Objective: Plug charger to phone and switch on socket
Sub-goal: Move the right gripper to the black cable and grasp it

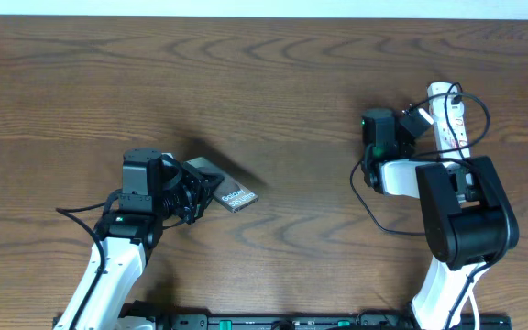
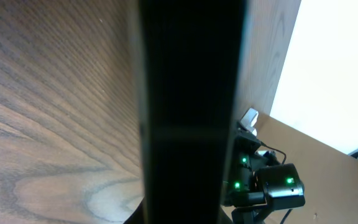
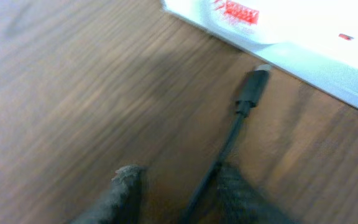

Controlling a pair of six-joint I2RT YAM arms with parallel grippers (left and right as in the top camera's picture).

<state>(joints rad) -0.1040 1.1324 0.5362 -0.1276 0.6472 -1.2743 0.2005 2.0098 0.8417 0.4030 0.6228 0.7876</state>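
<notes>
The left gripper (image 1: 193,190) appears clamped on one long side of the phone (image 1: 232,195), which sits toward 8 o'clock from the middle of the tabletop (image 1: 273,82). Its lettered face is up and one end points toward 4 o'clock, probably so that the port end is offered to the other arm. In the left wrist view a broad dark bar (image 2: 188,112) blocks the centre (most likely the phone seen edge-on, too close to focus), so the fingers themselves are hidden there. The right gripper (image 3: 182,180) hangs low over the wood at about 2 o'clock, just beside the white power strip (image 3: 303,37). Its fingers are parted, with the charger cable (image 3: 229,134) running up between them, nearer one finger, and bare wood showing on the other side. The plug tip (image 3: 252,90) lies flat, nearly touching the strip's edge. I judge the arm is lined up to pinch the cable just behind the tip, since a grip close to the plug would steer it better into the phone.
</notes>
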